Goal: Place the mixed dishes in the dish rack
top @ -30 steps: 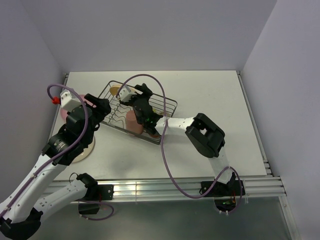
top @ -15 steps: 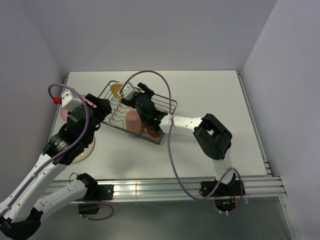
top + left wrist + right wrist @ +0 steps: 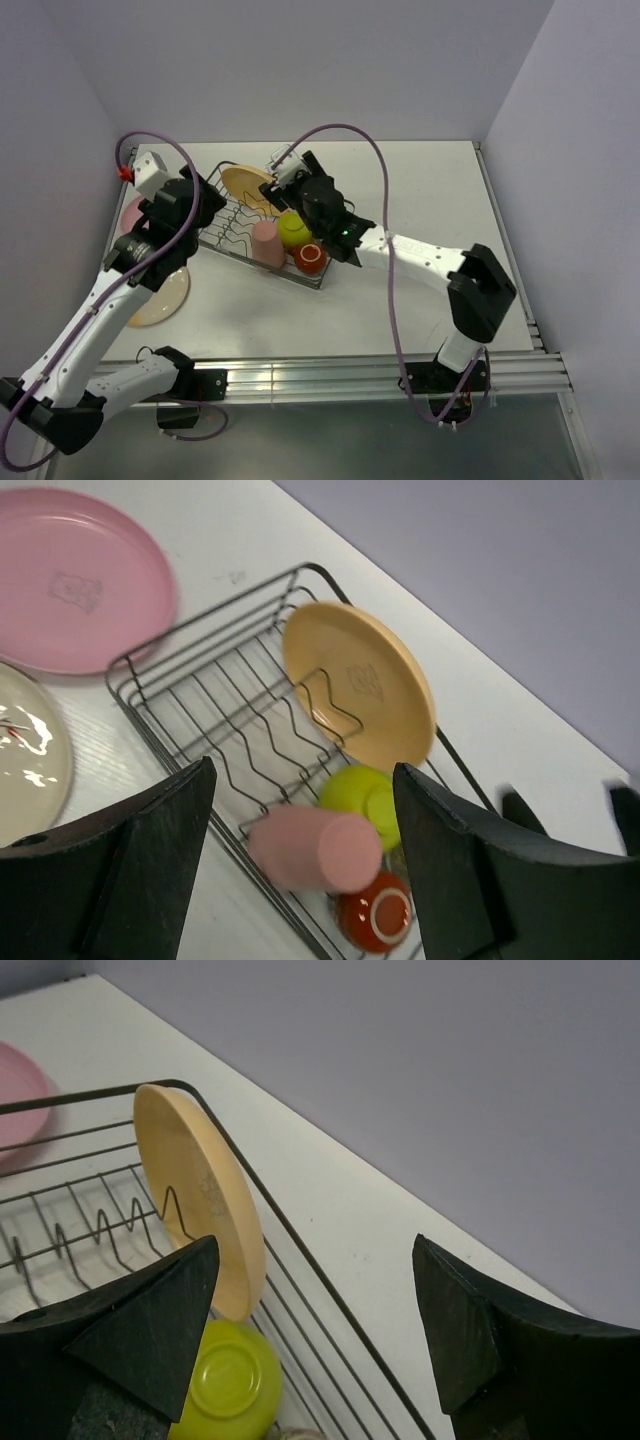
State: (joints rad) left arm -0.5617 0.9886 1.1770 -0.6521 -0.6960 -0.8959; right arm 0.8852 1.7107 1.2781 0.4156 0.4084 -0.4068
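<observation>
Standing on edge in the dish rack [image 3: 210,615], the tan-orange plate [image 3: 360,685] is seen; left gripper [image 3: 302,780] and right gripper [image 3: 315,1250] are spread, apparently empty

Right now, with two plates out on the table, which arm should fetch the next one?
Left. The pink plate and cream plate lie left of the dish rack, close to the open left gripper. The right gripper hangs over the rack, farther from both.

No legible txt anywhere; faint stamped mark at centre of pink plate [image 3: 78,580], upper left of left wrist frame, & similar one on tan-orange plate [image 3: 362,683], mid-frame; both too blurred to read.
</observation>
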